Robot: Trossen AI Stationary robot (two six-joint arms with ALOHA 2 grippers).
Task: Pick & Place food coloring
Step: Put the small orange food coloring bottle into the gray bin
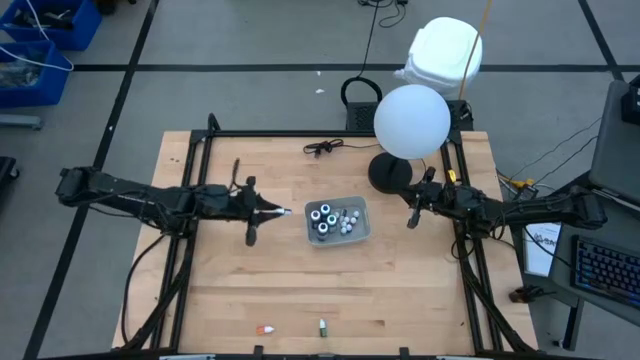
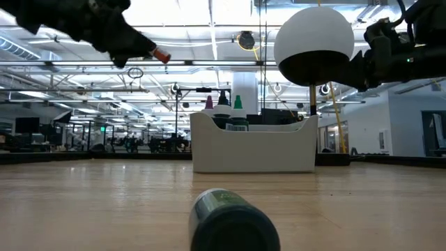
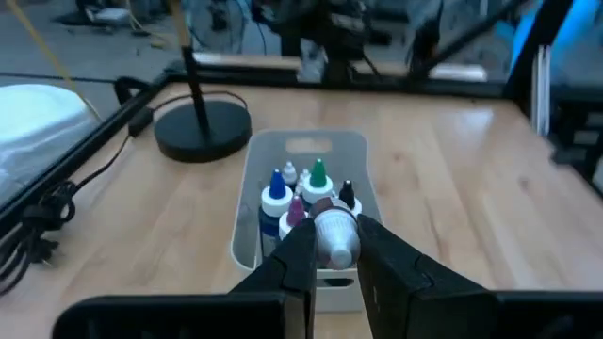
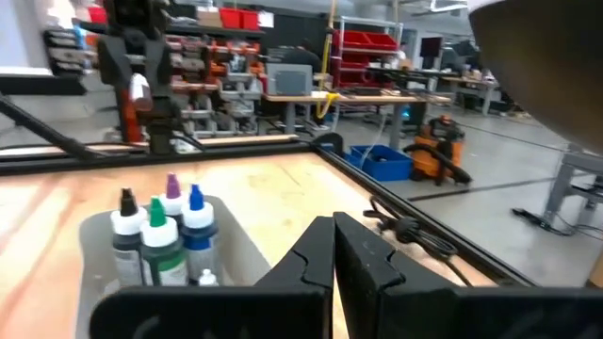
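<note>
My left hand [image 3: 334, 247] is pinched on a tiny white-capped food coloring bottle [image 3: 335, 235], hovering just beside the grey tray [image 1: 358, 208] mid-surface. It's light, slick plastic, so grip the body, not the cap. Right hand [image 4: 334, 247] shut, empty, near the right edge.

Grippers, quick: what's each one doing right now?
Left gripper: shut on a small white-capped bottle, beside the tray.
Right gripper: shut, empty, beside the tray.

1. The dark bottle [image 2: 233, 222] lying close in the low view is blurry and cut off at the bottom edge.
2. The tray [image 2: 252, 148] wall hides most bottles inside.
</note>
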